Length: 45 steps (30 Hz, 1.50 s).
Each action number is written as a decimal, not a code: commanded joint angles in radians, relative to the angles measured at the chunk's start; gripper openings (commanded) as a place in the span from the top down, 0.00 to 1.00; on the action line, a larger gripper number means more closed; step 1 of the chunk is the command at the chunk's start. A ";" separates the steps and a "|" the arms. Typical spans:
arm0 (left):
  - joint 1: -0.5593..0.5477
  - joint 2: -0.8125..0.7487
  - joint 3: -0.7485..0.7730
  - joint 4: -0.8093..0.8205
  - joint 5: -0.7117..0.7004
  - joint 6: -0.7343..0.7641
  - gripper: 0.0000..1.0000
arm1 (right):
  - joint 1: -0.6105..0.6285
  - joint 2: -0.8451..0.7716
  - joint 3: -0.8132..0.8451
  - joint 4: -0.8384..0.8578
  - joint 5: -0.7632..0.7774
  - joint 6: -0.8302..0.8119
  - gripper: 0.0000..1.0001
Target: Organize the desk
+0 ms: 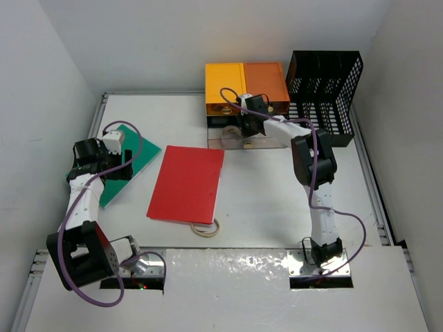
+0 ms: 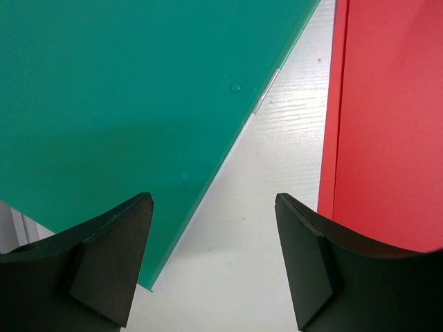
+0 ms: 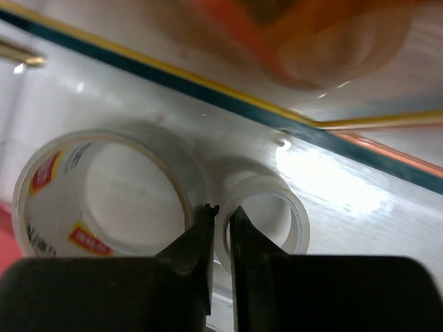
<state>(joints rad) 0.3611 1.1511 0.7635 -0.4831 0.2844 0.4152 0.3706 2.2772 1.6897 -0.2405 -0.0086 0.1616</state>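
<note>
Find the right claw [image 3: 221,218] down in the clear drawer [image 3: 360,166], pinched almost shut, apparently on the near wall of the small tape roll [image 3: 266,185]. Note the large tape roll [image 3: 104,200] just left of that claw, touching the small one or nearly so.

Judged step: settling the small roll in the drawer. Part the fingers only a little, sparing the bigger neighbour, then lift straight up, clear of the drawer front.

Find the left claw [image 2: 214,207] wide open and empty, with the green folder [image 2: 124,90] beneath and ahead of its left finger and the red folder [image 2: 387,117] to its right.

See the desk [image 2: 277,138] lying flat, with a bare strip between the folders ahead of that left claw. Cannot fix its long axis surely. Seems to run side to side beneath both claws, with the short way pointing from the bases toward the drawer unit [image 1: 246,83].
</note>
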 commanded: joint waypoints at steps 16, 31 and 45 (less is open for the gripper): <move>0.007 0.004 0.031 0.015 0.024 0.010 0.30 | 0.007 -0.154 0.028 -0.095 -0.063 -0.122 0.39; 0.007 0.009 0.031 0.006 0.041 0.017 0.30 | 0.377 -0.600 -0.375 -0.091 -0.111 -0.195 0.10; 0.006 0.027 0.026 0.006 0.067 0.028 0.30 | 0.594 -0.714 -0.858 0.122 -0.208 0.094 0.60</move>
<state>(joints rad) 0.3611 1.1801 0.7650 -0.5007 0.3260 0.4282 0.9455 1.5780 0.8421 -0.2405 -0.1467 0.1608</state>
